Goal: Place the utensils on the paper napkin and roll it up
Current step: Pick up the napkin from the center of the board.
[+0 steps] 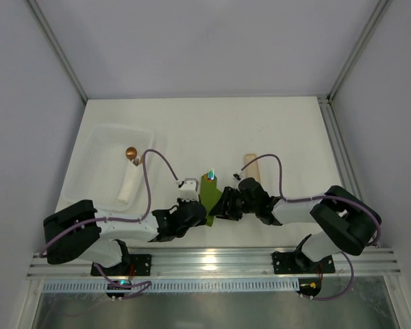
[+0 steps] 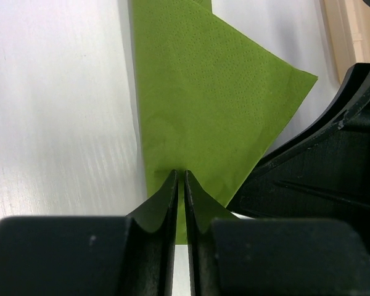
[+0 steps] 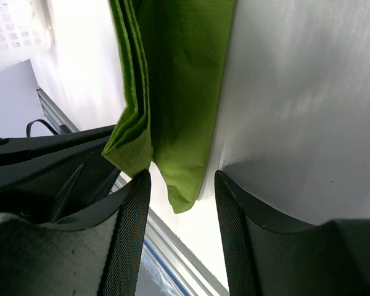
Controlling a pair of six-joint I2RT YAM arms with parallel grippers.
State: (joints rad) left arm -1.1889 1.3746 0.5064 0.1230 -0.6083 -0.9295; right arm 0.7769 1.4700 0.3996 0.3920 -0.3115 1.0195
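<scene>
While the paper napkin [image 1: 209, 190] lies folded at the near middle of the table [image 1: 192, 130], its long axis pointing away from the robot, the left gripper [image 2: 179, 174] pinches its near edge and the right gripper [image 3: 182, 179] stands open astride its near corner, equally close.

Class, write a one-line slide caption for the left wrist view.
Left gripper pinches an edge of the olive-green paper napkin on the white table.
</scene>
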